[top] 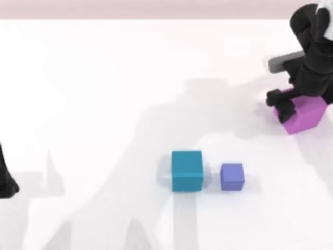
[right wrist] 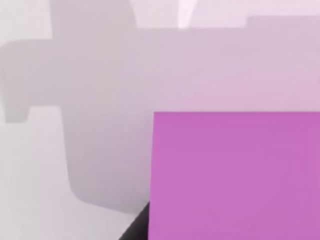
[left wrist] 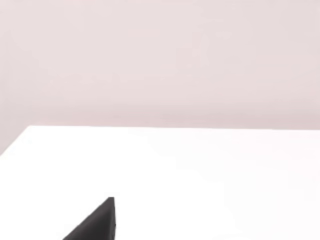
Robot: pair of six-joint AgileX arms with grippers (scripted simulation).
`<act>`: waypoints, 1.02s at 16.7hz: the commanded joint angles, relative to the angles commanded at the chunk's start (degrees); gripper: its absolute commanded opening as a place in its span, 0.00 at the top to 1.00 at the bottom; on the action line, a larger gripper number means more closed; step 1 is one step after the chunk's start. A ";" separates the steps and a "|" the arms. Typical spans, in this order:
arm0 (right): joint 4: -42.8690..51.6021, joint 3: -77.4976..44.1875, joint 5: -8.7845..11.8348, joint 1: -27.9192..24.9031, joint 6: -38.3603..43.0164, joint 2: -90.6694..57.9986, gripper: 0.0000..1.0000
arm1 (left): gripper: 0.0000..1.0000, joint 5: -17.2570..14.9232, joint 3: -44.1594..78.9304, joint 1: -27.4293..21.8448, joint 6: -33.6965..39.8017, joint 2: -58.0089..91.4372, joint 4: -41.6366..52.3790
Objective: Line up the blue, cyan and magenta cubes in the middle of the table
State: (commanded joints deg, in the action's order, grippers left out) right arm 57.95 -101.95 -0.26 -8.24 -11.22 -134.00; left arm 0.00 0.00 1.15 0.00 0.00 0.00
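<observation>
The magenta cube (top: pixel 307 113) lies at the table's far right, apart from the other two. My right gripper (top: pixel 280 104) is down over its left part and shut on it. In the right wrist view the magenta cube (right wrist: pixel 235 175) fills the lower right of the frame, and one dark finger (right wrist: pixel 139 226) presses against its side. The cyan cube (top: pixel 187 170) and the smaller blue cube (top: pixel 231 176) stand side by side near the table's middle, with a narrow gap between them. My left gripper (top: pixel 6 185) is parked at the left edge, open and holding nothing; only one finger (left wrist: pixel 97 222) shows in its wrist view.
The white table (top: pixel 104 104) has a pale pinkish band (top: pixel 156 8) along its far edge. The right arm's black body (top: pixel 315 47) hangs over the far right corner. Arm shadows fall across the middle.
</observation>
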 joint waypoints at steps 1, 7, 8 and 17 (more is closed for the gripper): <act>0.00 0.00 0.00 0.00 0.00 0.00 1.00 | 0.00 0.00 0.00 0.00 0.00 0.00 0.00; 1.13 -0.99 0.01 0.07 0.01 0.56 1.00 | 0.00 0.00 0.00 0.00 0.00 0.00 0.00; 2.52 -2.15 0.01 0.06 0.04 0.87 1.00 | 0.00 0.00 0.00 0.00 0.00 0.00 0.00; 13.91 -10.44 0.05 -0.33 -0.03 3.77 1.00 | 0.00 0.00 0.00 0.00 0.00 0.00 0.00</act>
State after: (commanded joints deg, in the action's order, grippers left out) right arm 71.86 -112.39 -0.21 -8.57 -11.24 -130.23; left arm 0.00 0.00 1.15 0.00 0.00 0.00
